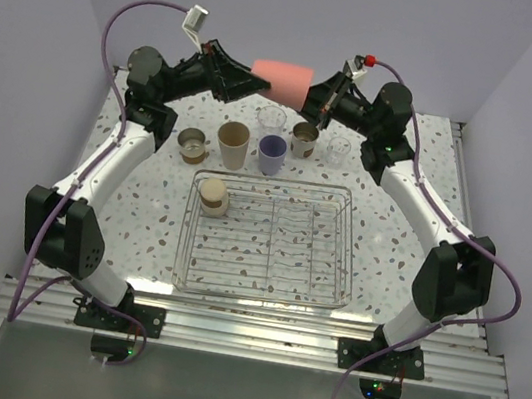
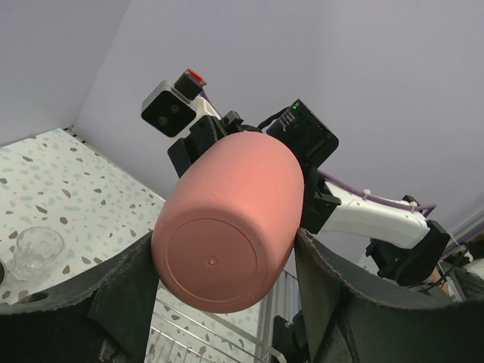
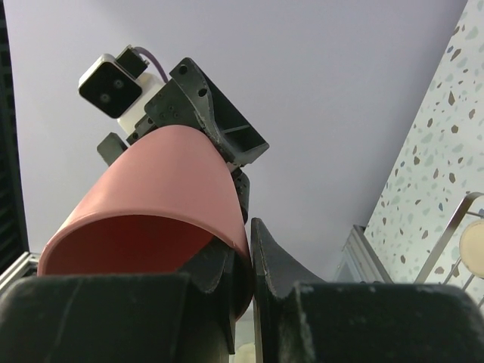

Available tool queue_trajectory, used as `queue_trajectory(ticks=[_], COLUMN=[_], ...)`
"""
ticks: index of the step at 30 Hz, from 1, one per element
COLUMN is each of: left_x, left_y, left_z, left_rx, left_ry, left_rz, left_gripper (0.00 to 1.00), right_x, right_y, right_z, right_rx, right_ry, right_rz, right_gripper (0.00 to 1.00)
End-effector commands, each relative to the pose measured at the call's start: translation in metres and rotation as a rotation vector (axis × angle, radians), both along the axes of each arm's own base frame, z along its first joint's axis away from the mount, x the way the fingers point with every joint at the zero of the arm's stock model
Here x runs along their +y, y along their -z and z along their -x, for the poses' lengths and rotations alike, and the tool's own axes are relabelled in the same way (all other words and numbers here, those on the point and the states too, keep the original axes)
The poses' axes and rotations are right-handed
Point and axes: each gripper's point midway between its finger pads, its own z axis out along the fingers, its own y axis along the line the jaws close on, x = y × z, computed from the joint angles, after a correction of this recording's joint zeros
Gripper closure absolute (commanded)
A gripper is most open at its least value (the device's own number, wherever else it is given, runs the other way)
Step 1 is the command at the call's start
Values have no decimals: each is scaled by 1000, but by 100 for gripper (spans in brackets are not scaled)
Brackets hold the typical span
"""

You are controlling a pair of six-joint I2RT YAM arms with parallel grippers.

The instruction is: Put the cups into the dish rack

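The red-pink cup (image 1: 282, 81) hangs on its side in the air above the back of the table. My left gripper (image 1: 257, 84) grips its base end; in the left wrist view the fingers (image 2: 128, 295) press on both sides of the cup (image 2: 227, 227). My right gripper (image 1: 314, 99) is shut on the cup's rim (image 3: 151, 204), with one finger inside and one outside. The silver wire dish rack (image 1: 332, 261) lies in the middle and holds one short brown cup (image 1: 214, 195).
Behind the rack stand a brown cup (image 1: 192, 144), the tall tan cup (image 1: 233, 144), the lavender cup (image 1: 271, 154), another brown cup (image 1: 304, 139) and two clear cups (image 1: 272, 118) (image 1: 339, 149). White walls close in the back and sides.
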Motion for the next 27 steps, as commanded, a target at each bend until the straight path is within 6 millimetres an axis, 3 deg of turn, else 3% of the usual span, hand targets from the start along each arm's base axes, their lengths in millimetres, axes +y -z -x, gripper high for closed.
queue_trajectory(ticks=[1, 5, 6, 9, 10, 13, 19, 22, 23, 27], left_x=[5, 5, 5, 5, 6, 7, 17, 25, 29, 44], left_y=[-23, -23, -22, -20, -19, -8, 10, 24, 28, 65], left_z=[4, 2, 2, 1, 1, -4, -3, -9, -13, -12], left_rx=[-90, -82, -80, -79, -64, -35, -12, -4, 2, 73], left_ry=[-30, -27, -29, -34, -39, -73, -158, -228, -265, -344], left_rz=[48, 57, 57, 43, 31, -22, -123, -201, -223, -386], left_gripper=[56, 96, 100, 100, 100, 100, 100, 100, 100, 100], right_x=[1, 1, 1, 0, -1, -8, -38, -67, -84, -136], right_y=[0, 6, 8, 23, 21, 29, 41, 52, 60, 96], right_z=[11, 13, 12, 13, 13, 11, 4, 4, -3, 10], right_rx=[-32, -33, -46, -12, -20, -25, -13, 5, -4, 110], right_ry=[-30, -34, -34, -32, -31, -9, 64, 129, 185, 310], right_rz=[24, 48, 60, 133, 149, 232, 324, 402, 456, 680], right_gripper=[100, 100, 100, 96, 73, 49, 41, 41, 41, 41])
